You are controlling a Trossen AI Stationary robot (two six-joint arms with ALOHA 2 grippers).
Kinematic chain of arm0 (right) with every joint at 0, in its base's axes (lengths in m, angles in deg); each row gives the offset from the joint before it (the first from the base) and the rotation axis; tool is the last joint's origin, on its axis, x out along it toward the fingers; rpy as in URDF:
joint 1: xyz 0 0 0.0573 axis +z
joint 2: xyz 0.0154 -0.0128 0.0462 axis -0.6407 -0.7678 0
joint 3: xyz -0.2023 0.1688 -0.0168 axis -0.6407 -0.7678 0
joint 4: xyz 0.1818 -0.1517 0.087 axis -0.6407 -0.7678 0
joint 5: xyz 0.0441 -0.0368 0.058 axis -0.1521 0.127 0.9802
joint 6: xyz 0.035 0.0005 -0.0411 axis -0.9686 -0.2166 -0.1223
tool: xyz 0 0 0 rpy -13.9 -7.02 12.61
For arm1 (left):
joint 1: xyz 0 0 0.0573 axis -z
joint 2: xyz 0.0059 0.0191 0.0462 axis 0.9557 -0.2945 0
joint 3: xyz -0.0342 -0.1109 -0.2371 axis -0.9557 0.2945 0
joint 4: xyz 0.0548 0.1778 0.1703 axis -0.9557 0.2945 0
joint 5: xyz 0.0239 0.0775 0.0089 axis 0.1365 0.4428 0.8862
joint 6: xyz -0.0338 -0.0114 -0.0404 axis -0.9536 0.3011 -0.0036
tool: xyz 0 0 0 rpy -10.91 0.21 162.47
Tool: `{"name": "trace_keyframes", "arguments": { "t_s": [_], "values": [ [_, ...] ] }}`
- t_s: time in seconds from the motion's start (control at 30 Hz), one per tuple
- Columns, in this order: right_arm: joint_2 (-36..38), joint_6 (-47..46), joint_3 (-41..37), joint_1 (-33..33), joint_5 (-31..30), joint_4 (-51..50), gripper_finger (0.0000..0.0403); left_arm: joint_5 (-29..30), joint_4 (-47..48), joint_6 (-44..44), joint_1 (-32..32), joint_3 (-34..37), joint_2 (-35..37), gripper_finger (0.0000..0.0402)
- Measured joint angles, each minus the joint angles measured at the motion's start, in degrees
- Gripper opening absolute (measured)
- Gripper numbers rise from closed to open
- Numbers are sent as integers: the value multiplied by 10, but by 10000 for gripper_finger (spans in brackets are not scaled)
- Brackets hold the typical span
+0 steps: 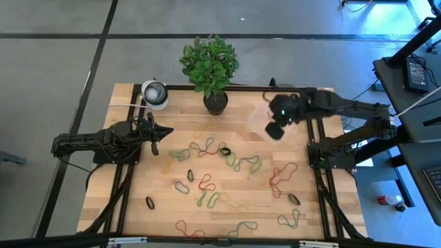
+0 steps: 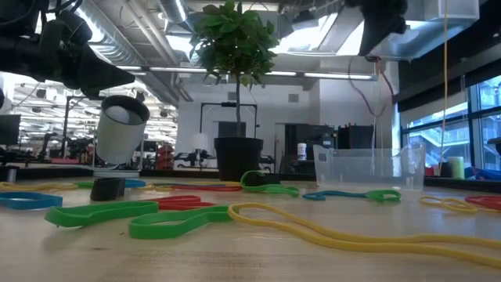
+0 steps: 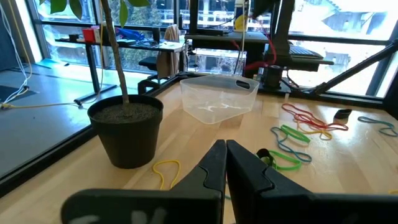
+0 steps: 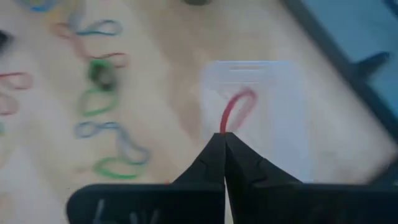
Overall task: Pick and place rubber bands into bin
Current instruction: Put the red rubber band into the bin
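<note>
The clear shallow plastic bin (image 1: 258, 118) is sitting on the pale wooden desk (image 1: 165, 200) just right of the black plant pot (image 1: 216, 103), the round white-and-grey object (image 1: 155, 94) is standing at the far left corner, and the thin coloured rubber bands (image 1: 207, 148) are lying scattered across the desk's middle and near side.

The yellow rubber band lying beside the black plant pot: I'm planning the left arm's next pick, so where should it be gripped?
Judging by its pose, pinch the yellow rubber band from above on its rounded end away from the plant pot; it lies flat, so fingers need clearance from the pot wall.
</note>
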Motion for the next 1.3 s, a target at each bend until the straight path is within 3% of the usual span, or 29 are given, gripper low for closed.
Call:
{"name": "trace_keyframes", "arguments": {
  "t_s": [0.23,0.4,0.67,0.97,1.3],
  "values": [
    [-15,111,-65,-109,42,21,0,0,0,0,0,0,0,6],
    [-16,174,-163,-167,118,136,0,0,0,0,0,0,0,6],
    [-77,190,-257,-206,152,237,0,0,0,0,0,0,0,6],
    [-167,144,-255,-206,152,250,0,0,0,0,0,0,0,6],
    [-172,17,-254,-206,130,279,0,0,0,0,0,0,0,6]
  ]
}}
